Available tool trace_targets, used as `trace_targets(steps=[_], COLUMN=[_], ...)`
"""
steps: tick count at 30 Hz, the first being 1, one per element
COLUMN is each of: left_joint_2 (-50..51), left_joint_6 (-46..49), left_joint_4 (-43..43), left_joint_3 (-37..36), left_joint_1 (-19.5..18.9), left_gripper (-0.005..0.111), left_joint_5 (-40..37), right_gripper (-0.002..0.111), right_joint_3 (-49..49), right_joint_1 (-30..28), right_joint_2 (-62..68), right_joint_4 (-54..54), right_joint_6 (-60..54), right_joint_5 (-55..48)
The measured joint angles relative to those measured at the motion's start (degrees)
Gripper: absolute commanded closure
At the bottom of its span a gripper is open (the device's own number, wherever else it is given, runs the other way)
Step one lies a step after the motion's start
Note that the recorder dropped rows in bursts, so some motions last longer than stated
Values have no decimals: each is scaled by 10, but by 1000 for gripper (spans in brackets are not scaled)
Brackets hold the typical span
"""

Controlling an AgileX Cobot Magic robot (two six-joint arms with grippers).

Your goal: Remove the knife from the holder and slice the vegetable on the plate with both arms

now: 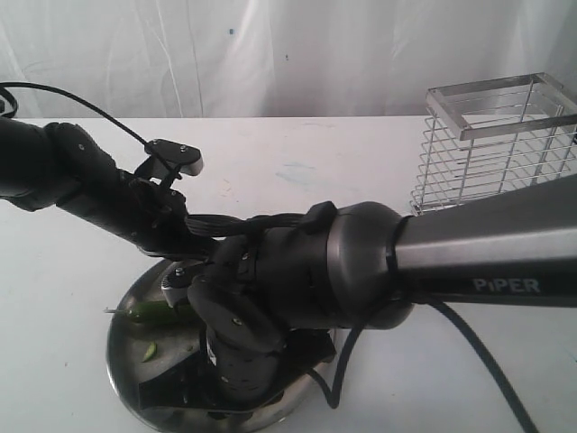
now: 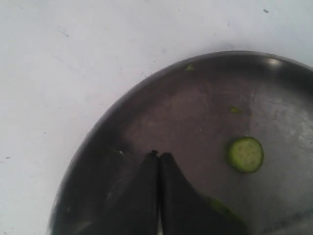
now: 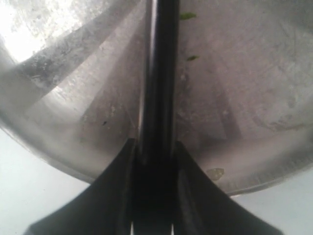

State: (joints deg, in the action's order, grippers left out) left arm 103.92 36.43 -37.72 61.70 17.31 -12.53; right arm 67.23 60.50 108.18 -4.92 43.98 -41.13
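The steel plate (image 1: 124,356) lies at the table's front. On its far left lies the green vegetable (image 1: 151,312), with a cut slice (image 1: 149,352) nearer the front. In the left wrist view my left gripper (image 2: 159,155) is shut with nothing between its tips, low over the plate (image 2: 146,107). A strip of green vegetable (image 2: 221,207) shows under one finger, and a round slice (image 2: 245,154) lies beside it. My right gripper (image 3: 154,144) is shut on the knife (image 3: 159,73), whose dark length runs out across the plate (image 3: 73,73). The holder (image 1: 494,144) stands at the back right.
The bulky right arm (image 1: 433,262) marked PiPER crosses over the plate from the right and partly hides both grippers in the exterior view. The left arm (image 1: 81,185) reaches in from the left. Small green scraps (image 3: 187,16) lie on the plate. A white backdrop hangs behind the table.
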Motion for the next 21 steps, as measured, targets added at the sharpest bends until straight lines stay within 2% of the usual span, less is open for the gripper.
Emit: trace_targets(steps=[21], left_joint_2=[48], left_joint_6=[24], left_joint_4=[-7], left_joint_3=[1], left_joint_1=[0], left_gripper=[107], left_joint_5=[13], right_gripper=[108], right_joint_3=[1], right_joint_1=[1], right_joint_2=[32], right_joint_4=[-5], right_joint_6=[-1], right_joint_5=[6])
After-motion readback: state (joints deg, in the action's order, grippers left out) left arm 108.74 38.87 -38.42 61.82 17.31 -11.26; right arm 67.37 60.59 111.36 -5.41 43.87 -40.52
